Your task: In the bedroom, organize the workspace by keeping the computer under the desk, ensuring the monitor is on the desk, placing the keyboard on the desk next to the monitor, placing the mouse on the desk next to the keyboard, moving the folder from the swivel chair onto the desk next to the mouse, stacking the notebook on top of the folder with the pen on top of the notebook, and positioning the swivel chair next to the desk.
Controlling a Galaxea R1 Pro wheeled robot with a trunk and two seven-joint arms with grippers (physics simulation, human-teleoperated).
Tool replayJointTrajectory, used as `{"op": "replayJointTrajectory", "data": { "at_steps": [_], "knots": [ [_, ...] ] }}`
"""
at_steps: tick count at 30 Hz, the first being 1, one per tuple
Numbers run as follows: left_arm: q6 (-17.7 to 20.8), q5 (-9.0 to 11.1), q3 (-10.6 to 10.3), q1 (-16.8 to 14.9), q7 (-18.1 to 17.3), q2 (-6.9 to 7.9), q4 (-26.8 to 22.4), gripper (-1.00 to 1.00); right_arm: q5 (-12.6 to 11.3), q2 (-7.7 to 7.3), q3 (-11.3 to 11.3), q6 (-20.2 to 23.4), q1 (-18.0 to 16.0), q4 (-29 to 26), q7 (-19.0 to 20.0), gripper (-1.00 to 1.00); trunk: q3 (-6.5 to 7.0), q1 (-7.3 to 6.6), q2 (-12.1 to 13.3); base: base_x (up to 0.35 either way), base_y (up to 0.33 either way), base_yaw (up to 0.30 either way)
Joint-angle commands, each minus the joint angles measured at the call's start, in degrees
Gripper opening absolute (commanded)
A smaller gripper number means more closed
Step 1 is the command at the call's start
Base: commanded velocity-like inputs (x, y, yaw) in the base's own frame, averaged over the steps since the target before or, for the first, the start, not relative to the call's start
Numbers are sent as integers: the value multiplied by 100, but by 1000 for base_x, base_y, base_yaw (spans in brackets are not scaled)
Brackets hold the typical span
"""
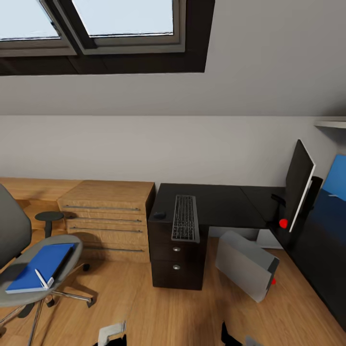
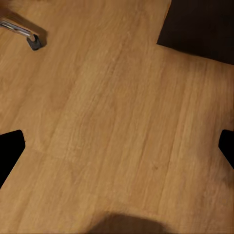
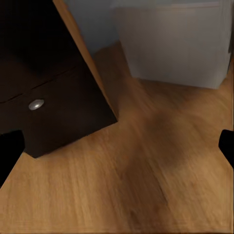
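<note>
With both pincers spread wide and empty above the floor, the folder [image 1: 41, 266] lay on the swivel chair [image 1: 19, 288] seat, well apart from the surface [image 1: 216, 204], so fetching it seemingly came next, needing an approach toward the chair.

One counter [image 1: 216, 204]; on it one keyboard [image 1: 185, 217], one mouse [image 1: 160, 215], one monitor [image 1: 298, 182]. Beside counter: one computer [image 1: 245, 264], one swivel chair [image 1: 14, 240], one folder [image 1: 41, 266].
</note>
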Motion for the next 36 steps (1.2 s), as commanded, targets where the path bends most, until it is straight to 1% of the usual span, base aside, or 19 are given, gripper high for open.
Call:
{"op": "replayJointTrajectory", "data": {
  "at_steps": [1,4,5,8,9,12,23,26,27,36],
  "knots": [
    [-184,47,-24,-2,38,5,152,100,-26,-3,46,-60,-5,71,6,100,13,-23,38,0,0,0],
    [-688,41,-24,-2,29,7,592,100,44,2,48,-123,-5,227,17,100,66,-89,158,0,0,0],
    [-956,39,-24,-4,26,7,840,100,71,12,48,-146,-5,339,23,100,84,-111,198,0,0,0],
    [-1267,37,-26,-3,24,11,1160,100,100,40,55,-167,-5,546,27,100,138,-177,319,0,0,0],
    [-1411,33,-31,-3,23,13,1354,100,115,63,59,-180,-5,688,29,100,156,-199,359,0,0,0],
    [-1638,33,-37,-2,21,36,1731,100,136,101,69,-188,-5,962,36,100,210,-264,479,0,0,0],
    [-1670,34,-39,-4,57,35,1829,100,137,125,73,-231,-5,1010,32,100,408,-506,920,-9,0,0],
    [-1670,35,-39,-3,62,34,1831,100,138,126,69,-227,-5,1013,32,100,461,-572,1041,-195,0,0],
    [-1671,27,-42,-3,58,26,1833,100,137,148,67,-224,-5,1014,32,100,479,-594,1081,-317,-162,0],
    [-1677,34,-36,-4,56,32,1835,100,141,159,71,-224,-5,1016,32,100,641,-792,1442,-316,-171,0]
  ]
}}
